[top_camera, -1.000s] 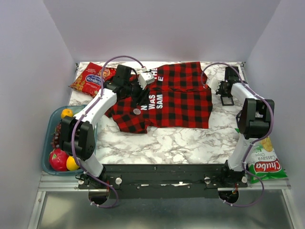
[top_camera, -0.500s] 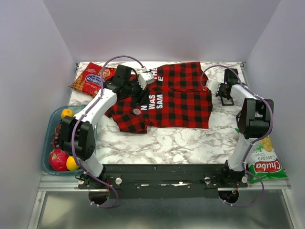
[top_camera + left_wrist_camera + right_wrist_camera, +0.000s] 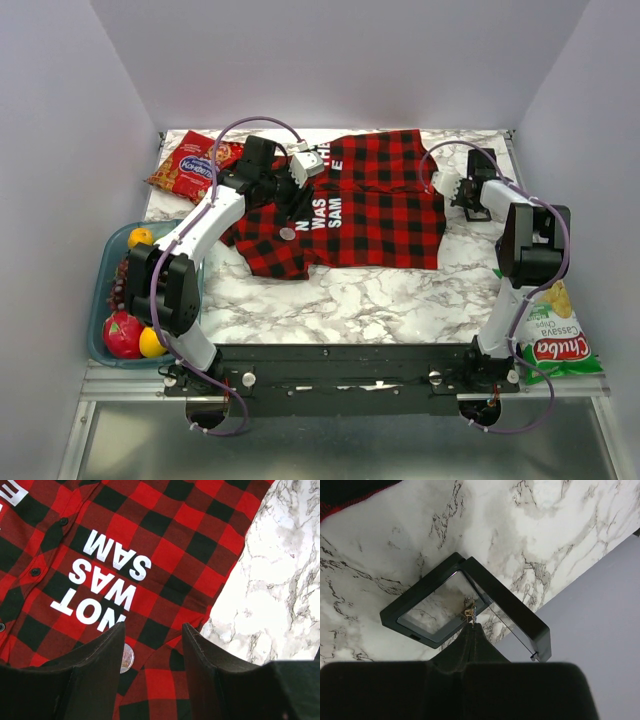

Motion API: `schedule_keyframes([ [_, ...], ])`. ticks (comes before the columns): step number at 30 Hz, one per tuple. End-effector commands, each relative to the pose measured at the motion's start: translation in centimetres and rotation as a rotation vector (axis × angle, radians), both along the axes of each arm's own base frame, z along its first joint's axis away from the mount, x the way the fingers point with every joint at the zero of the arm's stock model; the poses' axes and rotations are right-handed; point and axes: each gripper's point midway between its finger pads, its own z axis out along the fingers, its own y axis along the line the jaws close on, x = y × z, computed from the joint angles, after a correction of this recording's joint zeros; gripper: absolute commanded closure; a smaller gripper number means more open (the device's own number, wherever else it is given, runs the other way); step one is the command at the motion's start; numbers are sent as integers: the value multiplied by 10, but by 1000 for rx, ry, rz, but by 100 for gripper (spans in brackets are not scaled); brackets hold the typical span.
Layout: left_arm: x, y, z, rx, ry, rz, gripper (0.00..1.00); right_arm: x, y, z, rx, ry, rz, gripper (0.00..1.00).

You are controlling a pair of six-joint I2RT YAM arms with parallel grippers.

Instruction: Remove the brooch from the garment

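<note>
The red-and-black checked shirt (image 3: 380,200) lies spread on the marble table, its white lettering showing in the left wrist view (image 3: 107,575). The small silvery round brooch (image 3: 287,233) sits on the shirt just below the letters. In the left wrist view the brooch (image 3: 127,657) is half hidden behind my left finger. My left gripper (image 3: 292,203) (image 3: 152,635) is open and hovers above the shirt, empty. My right gripper (image 3: 470,195) (image 3: 471,627) is shut, with a tiny gold trinket (image 3: 469,611) at its tips, over an open black display case (image 3: 420,622).
A red snack packet (image 3: 190,165) lies at the back left. A blue tray (image 3: 103,262) with fruit stands at the left edge. A chips bag (image 3: 550,340) lies at the front right. The black case (image 3: 477,211) sits near the right wall.
My right wrist has lowered slightly over the black case. The left arm, shirt and brooch have not moved.
</note>
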Motion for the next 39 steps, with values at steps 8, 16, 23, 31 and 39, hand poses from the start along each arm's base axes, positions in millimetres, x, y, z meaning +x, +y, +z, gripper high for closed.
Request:
schedule_keyframes([
  [8,7,0,-2,2,6,7,43,-2,13,-7,42,10,-90,91],
  [16,5,-1,-4,-1,10,2,43,1,19,-4,117,42,-215,78],
  [23,5,-1,-2,-6,8,2,43,-2,20,-2,131,53,-233,75],
  [31,1,0,-3,-1,13,-5,43,-28,64,25,338,146,-224,70],
  [39,-25,29,-16,86,16,-29,42,-49,181,172,909,-112,70,43],
])
